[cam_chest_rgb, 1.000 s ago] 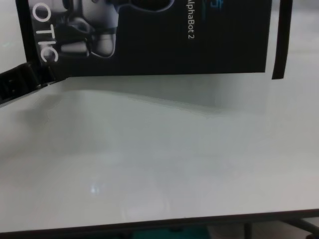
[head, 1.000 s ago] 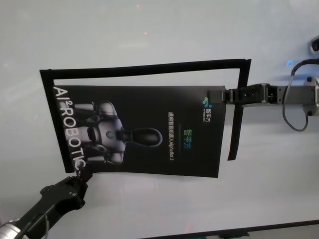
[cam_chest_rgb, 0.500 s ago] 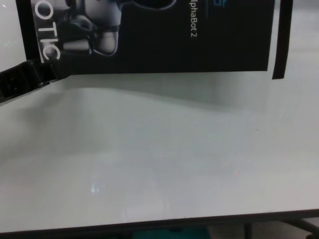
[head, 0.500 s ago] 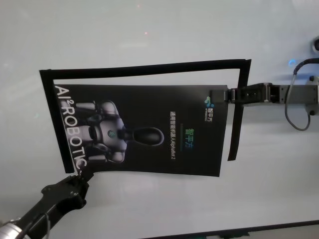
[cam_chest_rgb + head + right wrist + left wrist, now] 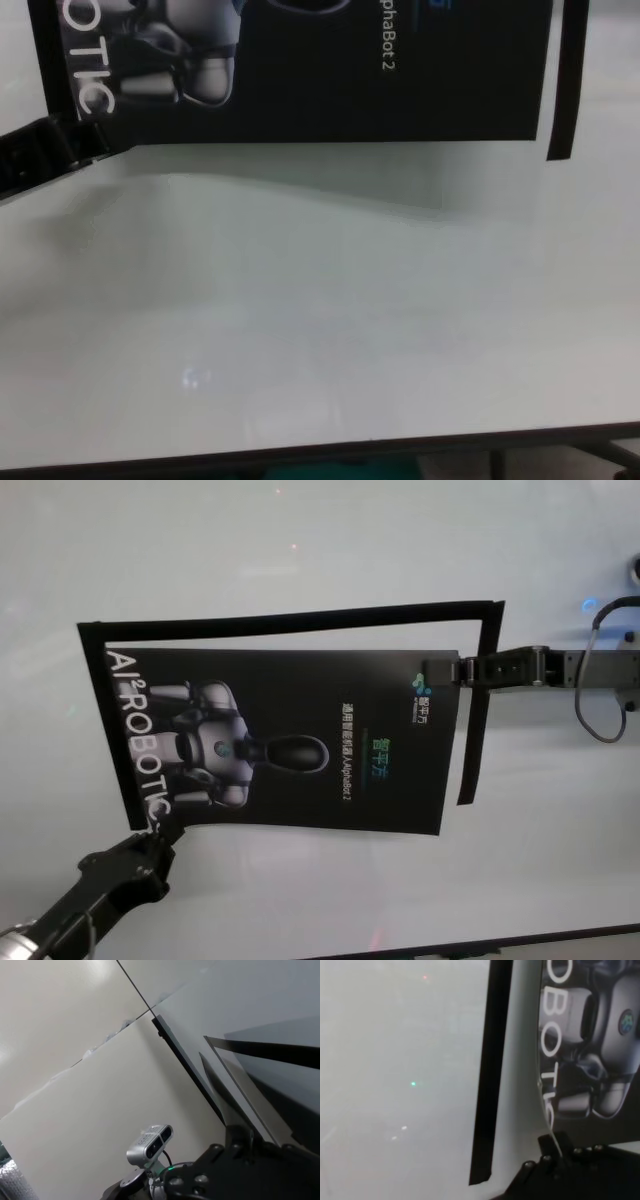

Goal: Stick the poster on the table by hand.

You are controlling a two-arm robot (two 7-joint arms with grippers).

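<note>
Both grippers are pinching the poster (image 5: 290, 742) at opposite corners: the left gripper (image 5: 158, 827) is clamped on the near corner by the lettering, the right gripper (image 5: 458, 670) on the far corner by the logo. Over the last second the sheet has been edging farther up the table (image 5: 300, 550), toward the black strips (image 5: 300, 615) framing its spot. It is hanging above the surface, its shadow showing below; pressing down likely remains.
</note>
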